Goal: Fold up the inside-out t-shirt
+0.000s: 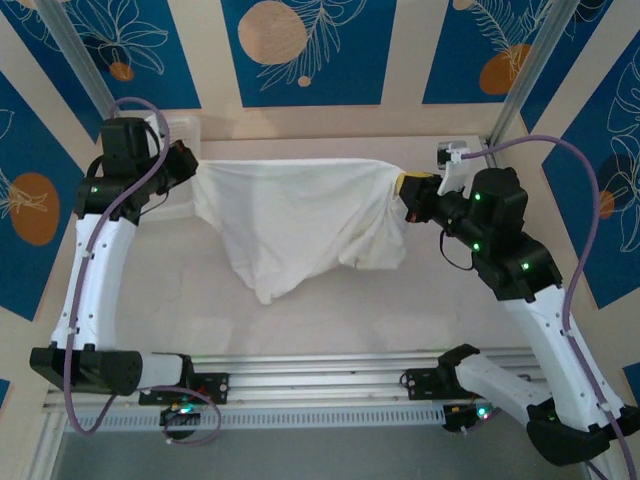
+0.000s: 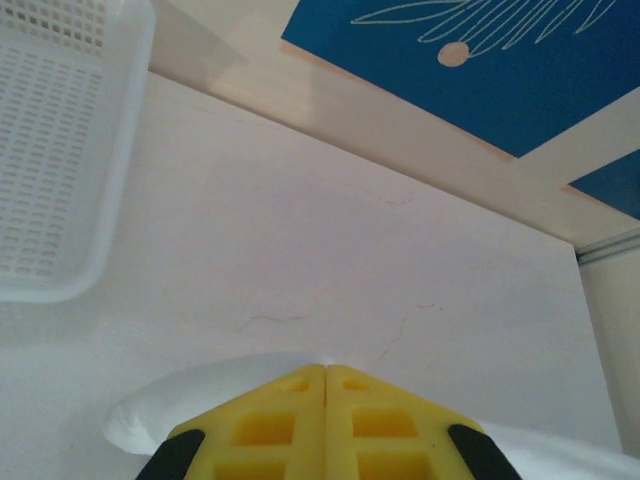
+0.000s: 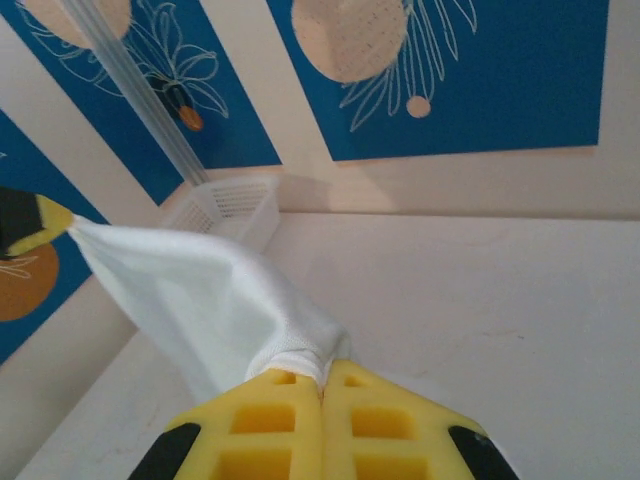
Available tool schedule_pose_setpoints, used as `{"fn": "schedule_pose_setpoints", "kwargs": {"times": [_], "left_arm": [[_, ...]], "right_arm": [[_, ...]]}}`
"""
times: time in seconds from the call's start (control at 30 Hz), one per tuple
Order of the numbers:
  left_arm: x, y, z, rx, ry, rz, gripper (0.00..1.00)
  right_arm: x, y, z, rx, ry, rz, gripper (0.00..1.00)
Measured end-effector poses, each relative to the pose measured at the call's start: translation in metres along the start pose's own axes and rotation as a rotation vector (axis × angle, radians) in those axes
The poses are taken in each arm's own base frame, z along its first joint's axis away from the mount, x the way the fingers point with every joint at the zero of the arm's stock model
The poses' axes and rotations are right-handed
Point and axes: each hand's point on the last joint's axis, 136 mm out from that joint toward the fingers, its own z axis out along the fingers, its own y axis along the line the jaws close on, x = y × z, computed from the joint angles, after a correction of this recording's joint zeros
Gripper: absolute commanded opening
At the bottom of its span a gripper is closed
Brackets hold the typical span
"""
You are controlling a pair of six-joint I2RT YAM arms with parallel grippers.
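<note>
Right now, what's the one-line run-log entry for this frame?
left gripper: shut on t-shirt | right gripper: shut on t-shirt | t-shirt: stretched between both grippers, rest hanging | basket: far-left corner

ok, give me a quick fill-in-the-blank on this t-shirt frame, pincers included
1. The left pincer and right pincer are both ___ on the t-shirt.
2. The t-shirt's cloth is coloured ___.
3. The mesh basket sits toward the table's far ___ corner.
Missing words: shut; white; left.
</note>
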Motion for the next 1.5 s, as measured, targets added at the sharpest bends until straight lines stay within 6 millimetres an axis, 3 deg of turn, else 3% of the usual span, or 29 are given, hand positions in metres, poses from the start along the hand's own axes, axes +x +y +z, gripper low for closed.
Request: {"fn": "schedule_pose_setpoints", "kwargs": {"times": [0.1,0.2,0.23,0.33,0.37,0.43,0.53,0.6,0.7,0.8,0.87,1.0,1.07,1.17,1.37,1.4,1.5], "left_arm": [[0.006,0.005,0.013,-0.005,0.013,-0.005,0.00],[0.021,0.016,0.038,-0.026,0.057,-0.011,0.00],[0.029,0.022,0.051,-0.043,0.082,-0.014,0.10],[0.056,0.049,0.089,-0.119,0.152,-0.024,0.52],[0.066,0.061,0.100,-0.152,0.175,-0.024,0.60],[0.085,0.079,0.112,-0.202,0.215,-0.029,0.67],[0.109,0.087,0.117,-0.223,0.254,-0.014,0.69],[0.123,0.072,0.116,-0.187,0.264,0.019,0.68],[0.160,0.015,0.112,-0.048,0.308,0.119,0.66],[0.223,-0.067,0.104,0.158,0.394,0.266,0.65],[0.281,-0.117,0.094,0.284,0.483,0.377,0.65],[0.373,-0.174,0.096,0.365,0.623,0.586,0.66],[0.407,-0.188,0.106,0.371,0.657,0.670,0.67],[0.435,-0.197,0.125,0.363,0.682,0.743,0.67],[0.451,-0.205,0.178,0.285,0.624,0.844,0.65],[0.454,-0.203,0.185,0.269,0.621,0.857,0.63],[0.464,-0.198,0.202,0.232,0.628,0.890,0.55]], "right_arm": [[0.005,-0.014,0.014,0.037,0.031,0.038,0.00],[0.034,-0.057,0.052,0.135,0.141,0.141,0.00],[0.053,-0.077,0.067,0.173,0.199,0.187,0.02],[0.126,-0.124,0.105,0.244,0.416,0.316,0.26],[0.152,-0.135,0.112,0.255,0.493,0.361,0.32],[0.187,-0.147,0.118,0.270,0.598,0.438,0.38],[0.196,-0.151,0.112,0.288,0.621,0.501,0.39],[0.184,-0.152,0.103,0.294,0.566,0.531,0.40],[0.167,-0.159,0.081,0.308,0.446,0.605,0.35],[0.170,-0.167,0.065,0.322,0.399,0.683,0.34],[0.178,-0.167,0.064,0.321,0.417,0.714,0.35],[0.178,-0.168,0.059,0.331,0.415,0.740,0.38],[0.172,-0.171,0.051,0.347,0.381,0.751,0.39],[0.162,-0.174,0.037,0.377,0.319,0.765,0.40],[0.149,-0.174,0.011,0.435,0.233,0.776,0.41],[0.149,-0.174,0.008,0.445,0.228,0.778,0.45],[0.150,-0.173,-0.001,0.469,0.220,0.777,0.47]]}}
